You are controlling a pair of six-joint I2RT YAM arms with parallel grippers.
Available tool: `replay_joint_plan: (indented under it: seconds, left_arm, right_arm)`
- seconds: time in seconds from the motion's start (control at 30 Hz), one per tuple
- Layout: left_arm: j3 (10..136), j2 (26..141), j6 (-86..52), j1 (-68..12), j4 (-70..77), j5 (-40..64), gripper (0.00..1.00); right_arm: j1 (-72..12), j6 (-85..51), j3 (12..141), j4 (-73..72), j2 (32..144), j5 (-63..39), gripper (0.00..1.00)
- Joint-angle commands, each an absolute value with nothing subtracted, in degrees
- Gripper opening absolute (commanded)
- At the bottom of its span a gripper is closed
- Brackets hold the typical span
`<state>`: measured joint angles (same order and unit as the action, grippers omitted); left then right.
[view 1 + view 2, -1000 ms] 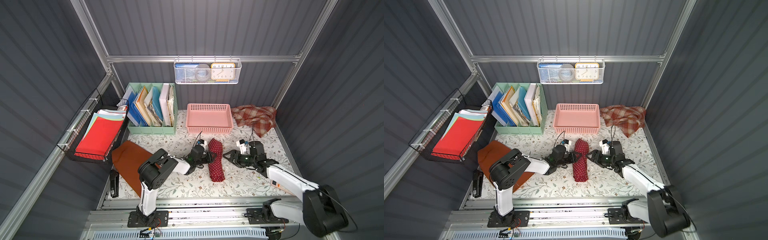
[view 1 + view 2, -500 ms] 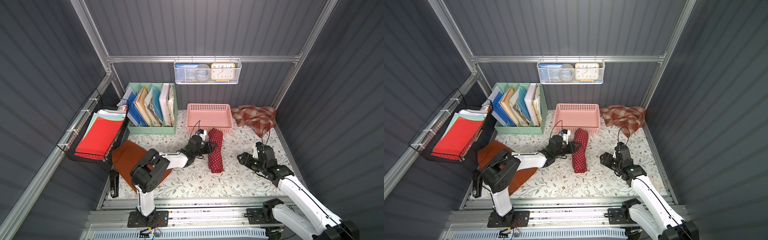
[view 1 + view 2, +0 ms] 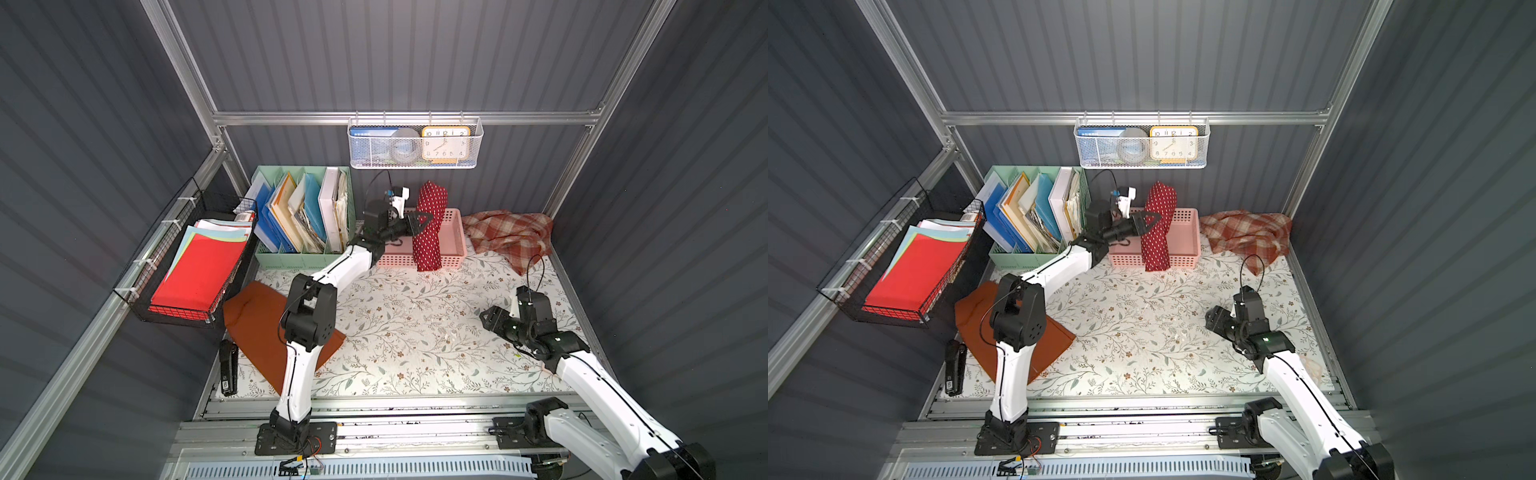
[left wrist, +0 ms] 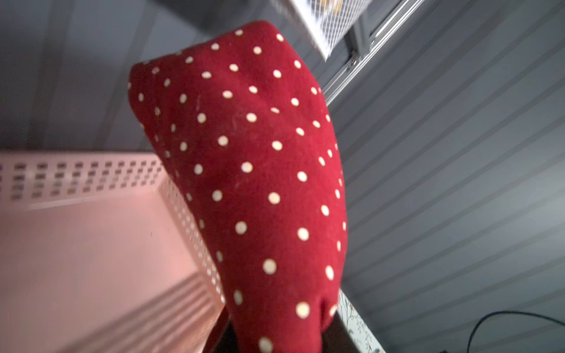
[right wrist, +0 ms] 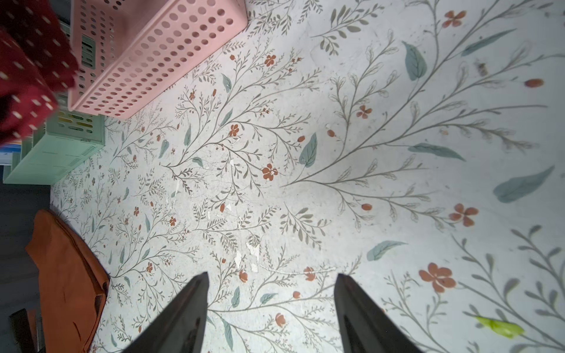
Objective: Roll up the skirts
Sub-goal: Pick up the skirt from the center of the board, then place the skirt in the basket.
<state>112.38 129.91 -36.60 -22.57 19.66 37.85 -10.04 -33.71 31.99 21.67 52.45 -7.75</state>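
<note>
dark red cloth skirt with small white polka dots [image 3: 430, 245]: was rolled into a long, tight bundle and held aloft over the pink perforated plastic basket [image 3: 453, 259] at the back of the floral tabletop [image 3: 415, 324]. left jaws were closed around the roll's middle. right jaws stood open and empty, low over the tabletop's right side.

skirts counted: three. one polka-dot, rolled. one plain rust-orange cloth skirt [image 3: 257, 320] lay flat and unrolled at the near left edge. one red-and-cream plaid woolly skirt [image 3: 507, 237] lay crumpled in the far right corner. pink baskets counted: one.
</note>
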Motion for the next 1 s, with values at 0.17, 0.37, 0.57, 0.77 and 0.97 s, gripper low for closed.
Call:
replay_joint_plan:
  seconds: [0.17,0.37,0.57,0.77,0.97]
  left_arm:
    - [139.2,148.0,-33.0,-20.2,8.9,49.3,0.0]
    - [139.6,150.2,-21.1,-18.6,4.4,40.9,0.0]
    - [136.8,150.4,-13.9,-17.8,3.9,35.0,0.0]
    - [142.0,151.5,-13.9,-17.2,2.1,33.5,0.0]
    - [148.5,155.4,-8.6,-15.6,-2.0,31.2,0.0]
  right_arm:
    - [-7.8,-31.4,32.2,19.9,55.7,-9.9,0.7]
    - [-7.1,-30.9,33.1,18.8,58.3,-12.8,0.7]
    - [-6.9,-31.0,32.8,16.2,61.4,-16.1,0.7]
    - [-6.9,-30.7,32.6,15.5,63.1,-16.4,0.69]
    - [-6.9,-30.7,31.8,14.9,63.6,-16.7,0.69]
